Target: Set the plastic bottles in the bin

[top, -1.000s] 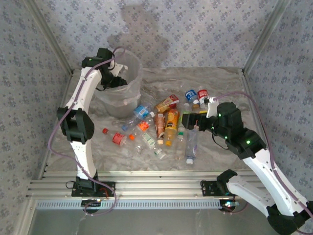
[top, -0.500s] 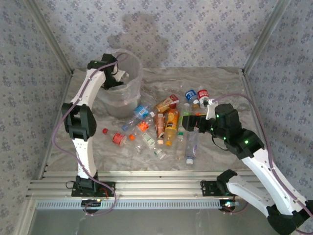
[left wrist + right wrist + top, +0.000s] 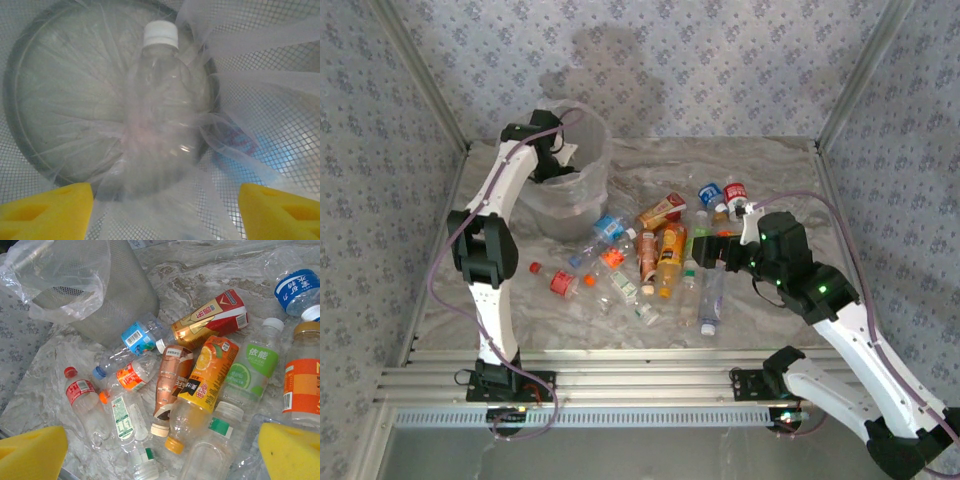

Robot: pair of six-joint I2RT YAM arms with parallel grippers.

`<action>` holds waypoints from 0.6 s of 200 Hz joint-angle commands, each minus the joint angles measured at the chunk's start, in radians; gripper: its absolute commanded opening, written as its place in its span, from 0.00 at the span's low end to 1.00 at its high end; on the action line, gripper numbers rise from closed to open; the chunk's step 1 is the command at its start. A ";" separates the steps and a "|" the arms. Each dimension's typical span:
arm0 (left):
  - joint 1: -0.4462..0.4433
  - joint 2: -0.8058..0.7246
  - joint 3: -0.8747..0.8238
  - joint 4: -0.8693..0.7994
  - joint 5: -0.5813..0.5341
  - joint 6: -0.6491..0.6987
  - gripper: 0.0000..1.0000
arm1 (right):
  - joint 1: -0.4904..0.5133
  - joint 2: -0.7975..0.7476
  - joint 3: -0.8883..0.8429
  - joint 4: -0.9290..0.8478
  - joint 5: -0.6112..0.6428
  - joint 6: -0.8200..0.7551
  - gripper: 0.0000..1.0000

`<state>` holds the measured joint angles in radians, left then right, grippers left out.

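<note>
Top external view: the left gripper [image 3: 560, 160] sits over the bin [image 3: 590, 190] at upper left of the frame; the right gripper [image 3: 708, 250] hangs above the pile of bottles [image 3: 660, 255] at centre.
Left wrist view: yellow pads [image 3: 47, 210] stand apart, nothing between them; a clear white-capped bottle [image 3: 157, 110] lies free inside the bin's liner, centre of frame.
Right wrist view: jaws wide, empty, pads at the bottom corners, above an orange-label bottle [image 3: 202, 382].
Step in hand: dropping one bottle off, by my reading.
Next move: left arm must lift clear of the rim; right gripper needs to descend and close on one bottle.
</note>
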<state>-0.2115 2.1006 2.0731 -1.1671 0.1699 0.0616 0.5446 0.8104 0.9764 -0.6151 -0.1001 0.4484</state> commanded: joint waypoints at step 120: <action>-0.005 -0.199 0.093 0.030 0.024 -0.114 0.82 | -0.021 -0.004 -0.002 -0.024 0.081 0.008 0.96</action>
<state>-0.2115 2.0018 2.1632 -1.1618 0.1864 -0.0105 0.5346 0.8124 0.9764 -0.6189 -0.0616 0.4488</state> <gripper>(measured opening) 0.816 0.966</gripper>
